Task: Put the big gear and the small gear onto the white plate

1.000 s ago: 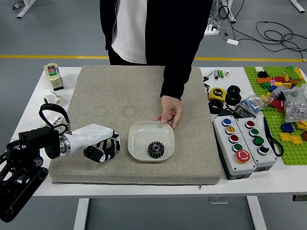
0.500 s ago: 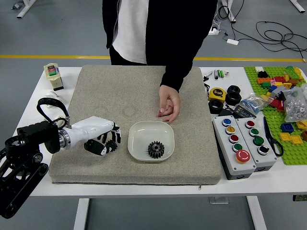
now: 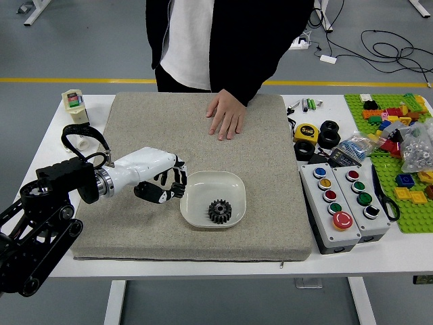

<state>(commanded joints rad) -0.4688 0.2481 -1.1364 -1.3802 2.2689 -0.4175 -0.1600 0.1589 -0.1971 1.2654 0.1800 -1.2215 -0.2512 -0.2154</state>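
Observation:
My left hand [image 3: 174, 181] reaches in from the left, its fingertips above the left rim of the white plate [image 3: 201, 184]. The fingers are closed on a small dark toothed piece, the small gear [image 3: 177, 190], mostly hidden by them. The big gear [image 3: 220, 211], black and toothed, lies flat in the lower right part of the plate. My right hand is out of view.
A person stands at the far side, one hand [image 3: 226, 115] resting on the grey mat [image 3: 270, 203] beyond the plate. Button boxes [image 3: 338, 217], a yellow tape measure [image 3: 306, 133] and bricks on a green board [image 3: 410, 217] are at right; a bottle [image 3: 76, 108] stands back left.
My left hand has moved right and farther from the near edge, carrying the small gear from the mat side to the plate's rim. The person's hand has left the plate and drawn back.

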